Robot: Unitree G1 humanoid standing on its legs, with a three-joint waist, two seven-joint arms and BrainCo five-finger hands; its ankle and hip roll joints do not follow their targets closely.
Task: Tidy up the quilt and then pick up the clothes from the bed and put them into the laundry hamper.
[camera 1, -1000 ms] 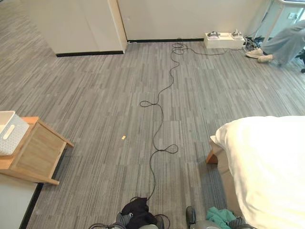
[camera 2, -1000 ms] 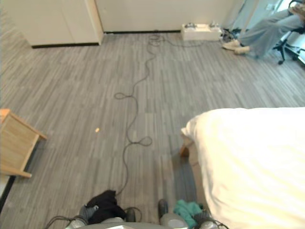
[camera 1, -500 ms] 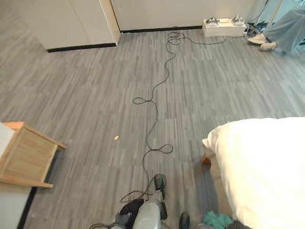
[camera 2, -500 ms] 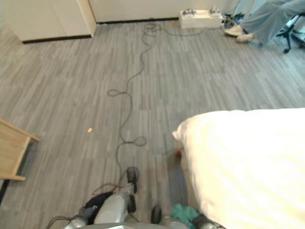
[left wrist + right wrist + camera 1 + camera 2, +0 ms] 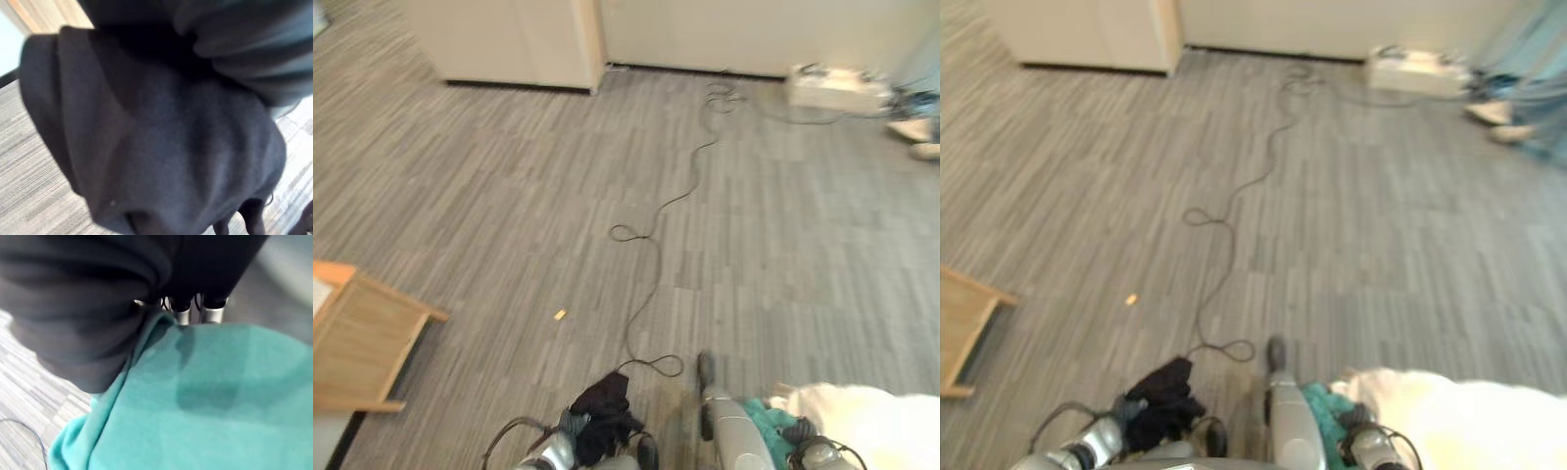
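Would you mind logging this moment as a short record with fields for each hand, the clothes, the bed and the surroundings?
left hand: low at the left of the head views, black garment bunched at it; fingers hidden
right hand: low at the right; fingers over a teal garment, grip unclear
bed: corner of white quilt at lower right
furniture: wooden side table at far left
floor: grey striped planks, small orange scrap
background: white box by the far wall
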